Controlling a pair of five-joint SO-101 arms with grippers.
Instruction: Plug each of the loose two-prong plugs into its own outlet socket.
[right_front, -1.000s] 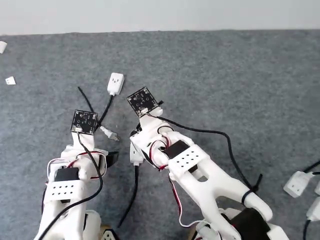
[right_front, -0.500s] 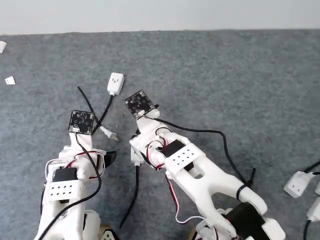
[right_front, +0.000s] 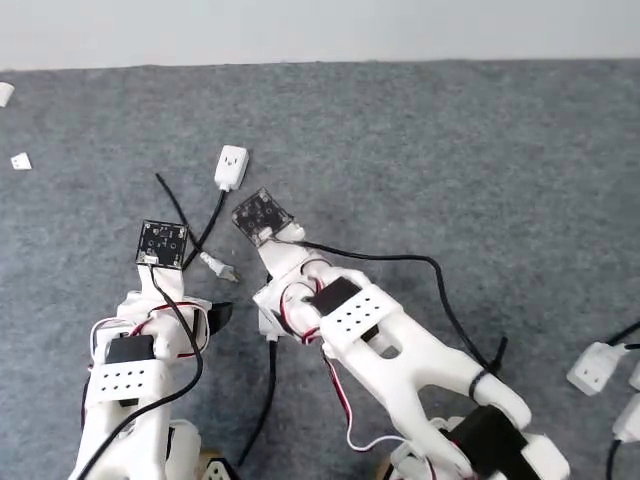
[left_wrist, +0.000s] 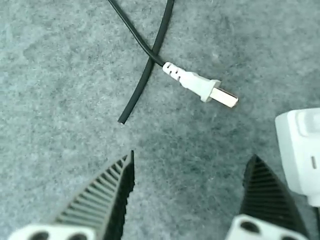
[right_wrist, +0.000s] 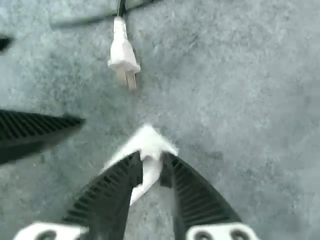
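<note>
Left pincer (left_wrist: 193, 157) was released, jaws spread wide, hanging over the grey tabletop (left_wrist: 60, 65) just short of the loose plug (left_wrist: 200, 87). The plug lay flat, and its prongs pointed roughly toward my other arm. Right pincer (right_wrist: 151, 156) was clenched on a white outlet socket (right_wrist: 145, 142), held near the plug's prong end but not touching it. I couldn't tell which way the socket's slots faced.

I judged the step in hand to be picking up the plug with the left pincer. To do it well, I'd close on the white body, behind the prongs and ahead of the ribbed collar, so the prongs stayed bare and level. Two black cables (left_wrist: 150, 55) crossed right behind the plug, so I'd keep the jaws off that tangle or the cord could drag the plug askew. The right arm should hold steady while the plug went in.

Past the plug's cable end lay a second socket (right_front: 231, 167). Spare sockets (right_front: 597, 367) sat well apart from the plug.
</note>
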